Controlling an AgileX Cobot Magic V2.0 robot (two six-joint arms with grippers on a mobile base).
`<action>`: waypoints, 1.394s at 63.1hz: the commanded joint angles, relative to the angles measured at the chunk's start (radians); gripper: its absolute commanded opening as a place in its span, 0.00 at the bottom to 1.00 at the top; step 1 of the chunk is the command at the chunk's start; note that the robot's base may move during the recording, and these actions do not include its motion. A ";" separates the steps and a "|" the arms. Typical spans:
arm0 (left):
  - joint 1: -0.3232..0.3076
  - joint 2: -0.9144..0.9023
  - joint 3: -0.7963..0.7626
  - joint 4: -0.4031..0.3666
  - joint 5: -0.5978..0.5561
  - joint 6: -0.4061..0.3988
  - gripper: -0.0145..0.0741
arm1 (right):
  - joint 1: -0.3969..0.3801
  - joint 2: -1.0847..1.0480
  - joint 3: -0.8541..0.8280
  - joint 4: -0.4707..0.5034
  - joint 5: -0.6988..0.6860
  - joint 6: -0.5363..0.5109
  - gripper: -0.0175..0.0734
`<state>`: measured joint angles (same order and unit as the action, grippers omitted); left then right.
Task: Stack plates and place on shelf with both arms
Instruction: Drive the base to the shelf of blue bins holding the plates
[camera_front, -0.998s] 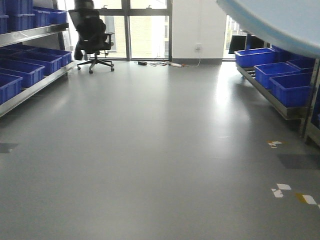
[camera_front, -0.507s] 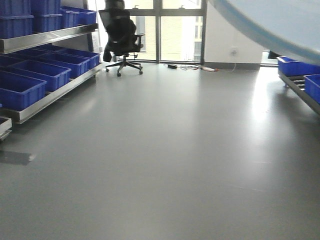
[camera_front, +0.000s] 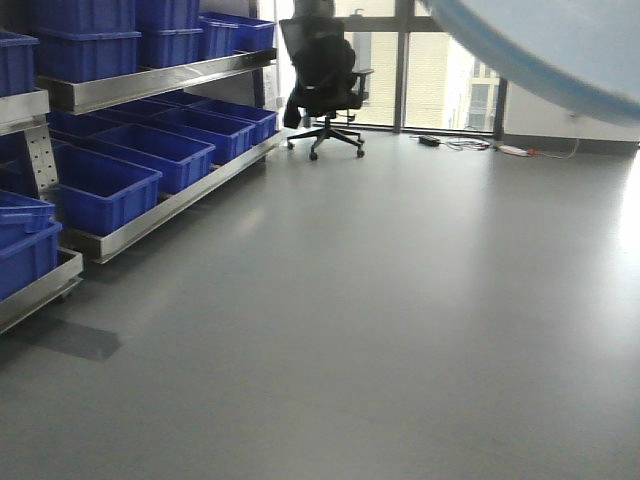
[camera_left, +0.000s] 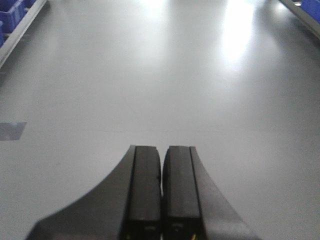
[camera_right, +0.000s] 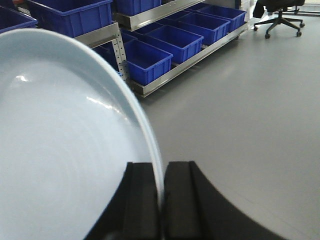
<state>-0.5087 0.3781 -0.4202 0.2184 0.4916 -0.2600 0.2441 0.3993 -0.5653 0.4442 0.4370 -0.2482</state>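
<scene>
A large pale bluish-white plate (camera_right: 60, 150) fills the left of the right wrist view, held on edge over the grey floor. My right gripper (camera_right: 162, 165) is shut on its rim. In the front view the same plate (camera_front: 560, 50) shows as a curved edge in the top right corner. I cannot tell whether a second plate lies against it. My left gripper (camera_left: 161, 150) is shut with nothing between its fingers, hanging over bare floor. A steel shelf rack (camera_front: 150, 82) with several levels runs along the left wall; its rail (camera_right: 150, 15) also shows in the right wrist view.
Several blue crates (camera_front: 110, 185) sit on the rack levels. A black office chair (camera_front: 325, 85) stands by the windows at the back. Cables (camera_front: 480, 145) lie on the floor near the wall. Grey floor (camera_front: 400, 320) stretches ahead.
The view has swung left: the left rack and its blue crates now loom closer, the chair has shifted right, and the right-hand rack has left the view. The plate stays top right.
</scene>
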 joint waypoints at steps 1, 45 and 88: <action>-0.006 0.007 -0.029 0.004 -0.080 -0.009 0.26 | -0.006 0.005 -0.030 0.020 -0.095 -0.002 0.25; -0.006 0.007 -0.029 0.004 -0.080 -0.009 0.26 | -0.006 0.005 -0.030 0.020 -0.095 -0.002 0.25; -0.006 0.007 -0.029 0.004 -0.080 -0.009 0.26 | -0.006 0.005 -0.030 0.020 -0.095 -0.002 0.25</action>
<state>-0.5087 0.3781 -0.4202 0.2184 0.4916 -0.2600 0.2441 0.3993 -0.5653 0.4442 0.4370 -0.2482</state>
